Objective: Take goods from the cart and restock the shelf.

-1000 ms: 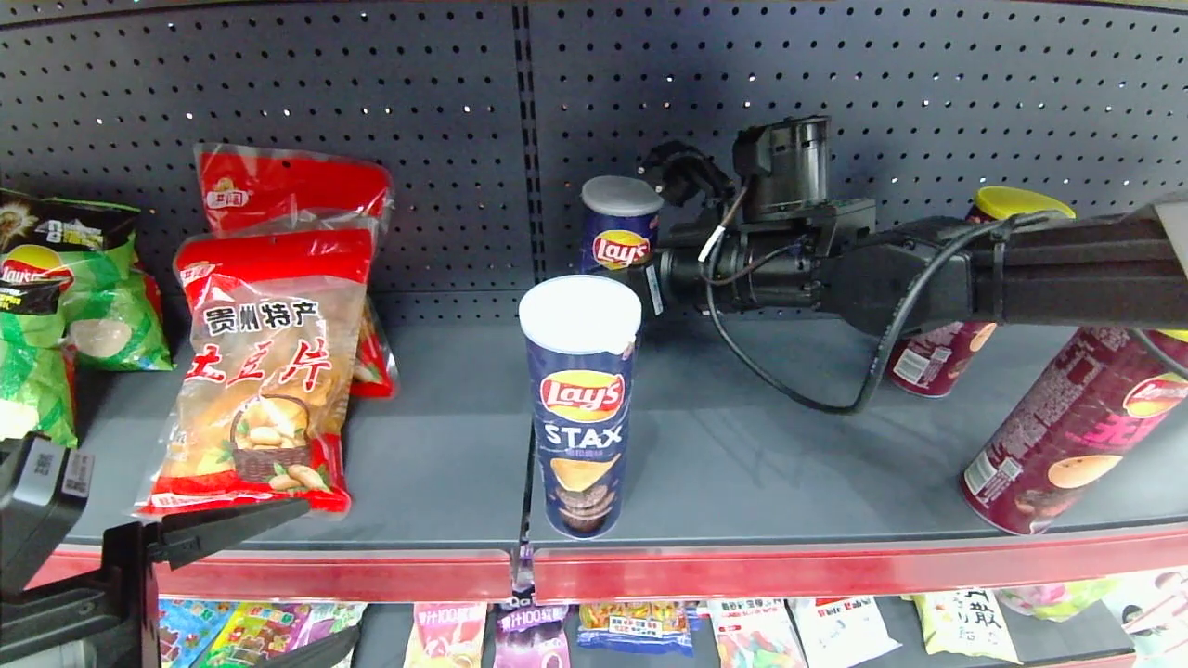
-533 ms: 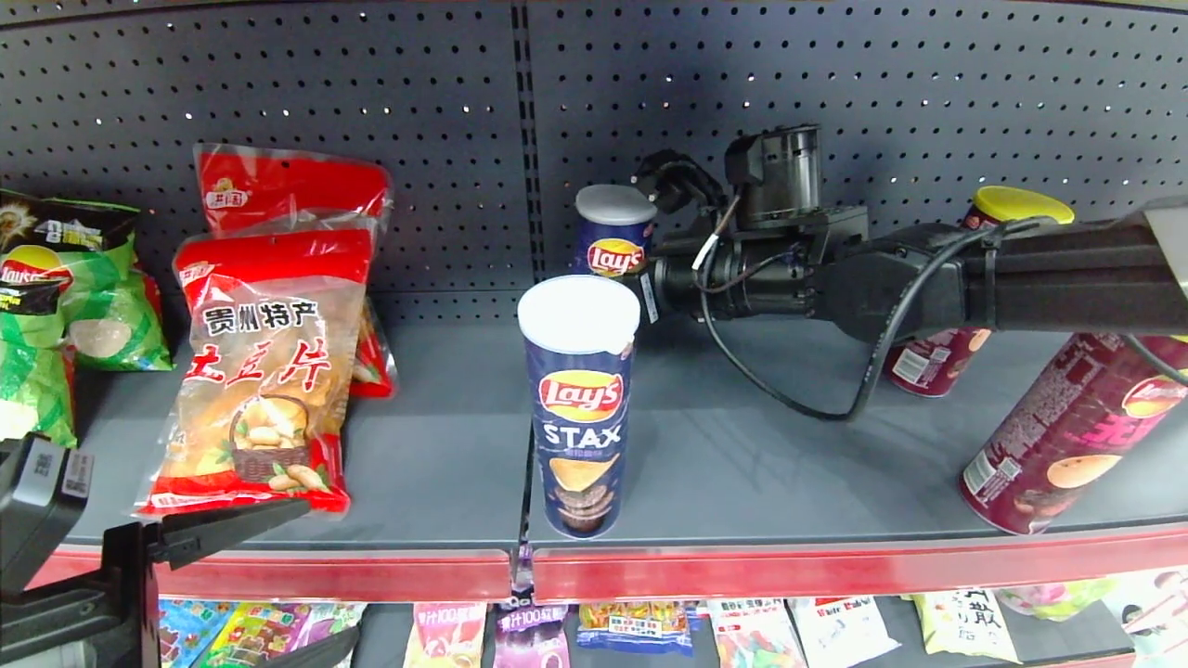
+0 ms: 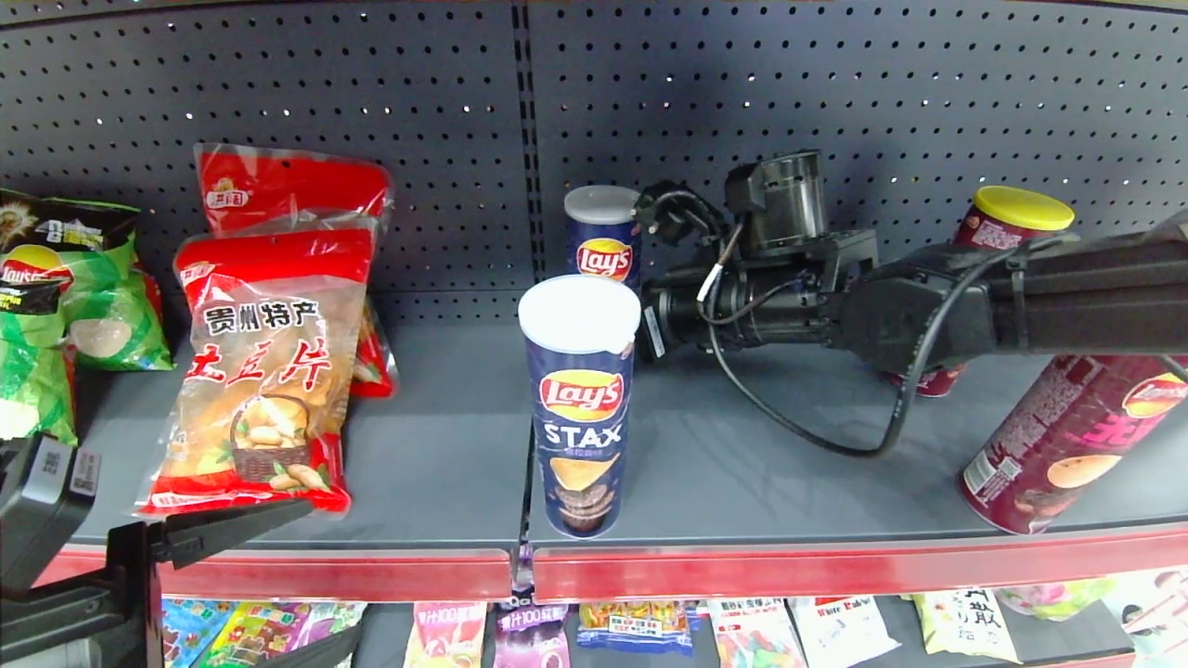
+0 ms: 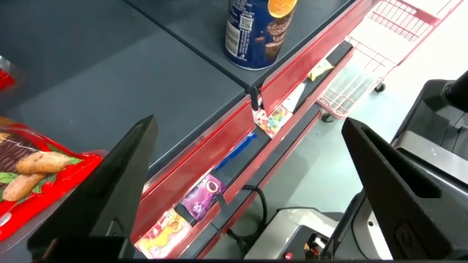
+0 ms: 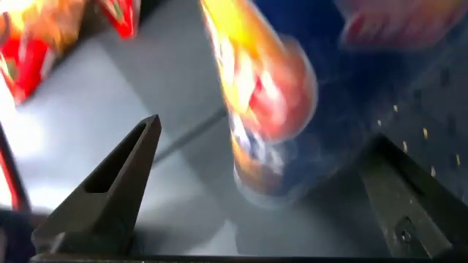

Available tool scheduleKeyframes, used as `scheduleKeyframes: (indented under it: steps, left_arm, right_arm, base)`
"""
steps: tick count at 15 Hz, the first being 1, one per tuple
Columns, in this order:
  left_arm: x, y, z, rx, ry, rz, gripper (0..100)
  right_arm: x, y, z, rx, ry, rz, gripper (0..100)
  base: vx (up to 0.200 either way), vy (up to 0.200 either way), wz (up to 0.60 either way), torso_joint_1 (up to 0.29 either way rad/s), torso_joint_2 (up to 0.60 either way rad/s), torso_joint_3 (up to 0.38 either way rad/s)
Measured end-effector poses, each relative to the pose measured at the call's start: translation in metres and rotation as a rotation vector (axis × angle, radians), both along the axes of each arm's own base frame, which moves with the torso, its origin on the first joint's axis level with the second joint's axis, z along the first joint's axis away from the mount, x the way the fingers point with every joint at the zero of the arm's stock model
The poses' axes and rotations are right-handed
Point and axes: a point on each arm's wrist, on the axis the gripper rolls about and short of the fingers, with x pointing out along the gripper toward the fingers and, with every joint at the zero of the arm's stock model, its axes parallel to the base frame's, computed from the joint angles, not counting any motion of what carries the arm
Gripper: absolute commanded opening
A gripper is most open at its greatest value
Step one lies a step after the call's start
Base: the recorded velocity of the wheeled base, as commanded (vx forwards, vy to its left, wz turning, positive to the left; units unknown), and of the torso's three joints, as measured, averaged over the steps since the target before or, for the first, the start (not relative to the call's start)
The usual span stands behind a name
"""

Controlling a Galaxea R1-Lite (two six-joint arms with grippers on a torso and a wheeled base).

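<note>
Looks like the placing step: right claw (image 5: 265, 135) spread around back can (image 3: 601, 232), centre frame. Next, retreat without bumping front can (image 3: 580, 408).

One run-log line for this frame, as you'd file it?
right gripper open around rear blue can at shelf back | left gripper open, empty, before shelf front edge | front blue can upright near shelf edge

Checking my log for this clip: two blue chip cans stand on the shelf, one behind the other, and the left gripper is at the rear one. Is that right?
Not quite. The head view shows the right gripper at the rear blue can; the left gripper is low by the shelf's front edge. The cans do stand one behind the other.
</note>
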Motion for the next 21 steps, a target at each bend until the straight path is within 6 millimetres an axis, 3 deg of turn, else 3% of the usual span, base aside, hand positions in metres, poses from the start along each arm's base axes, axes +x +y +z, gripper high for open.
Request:
scheduleKeyframes:
  steps: [4, 9, 16, 21]
  left_arm:
    - [0.01, -0.002, 0.003, 0.003, 0.012, 0.0, 100]
    - [0.038, -0.009, 0.008, 0.023, 0.039, 0.011, 100]
    - [0.094, -0.04, 0.011, 0.069, 0.085, -0.009, 100]
    - [0.12, -0.054, -0.003, 0.108, 0.126, -0.035, 100]
  right_arm:
    - [-0.034, -0.022, 0.003, -0.038, 0.031, -0.078, 100]
    - [-0.087, -0.059, 0.011, -0.049, 0.046, -0.134, 100]
    - [-0.188, -0.114, 0.008, -0.039, 0.012, -0.086, 100]
    - [-0.252, -0.169, -0.008, 0.007, -0.067, -0.132, 100]
  base:
    - [0.0, 0.0, 0.0, 0.0, 0.0, 0.0]
    - [0.0, 0.0, 0.0, 0.0, 0.0, 0.0]
    - [0.0, 0.0, 0.0, 0.0, 0.0, 0.0]
    - [0.0, 0.0, 0.0, 0.0, 0.0, 0.0]
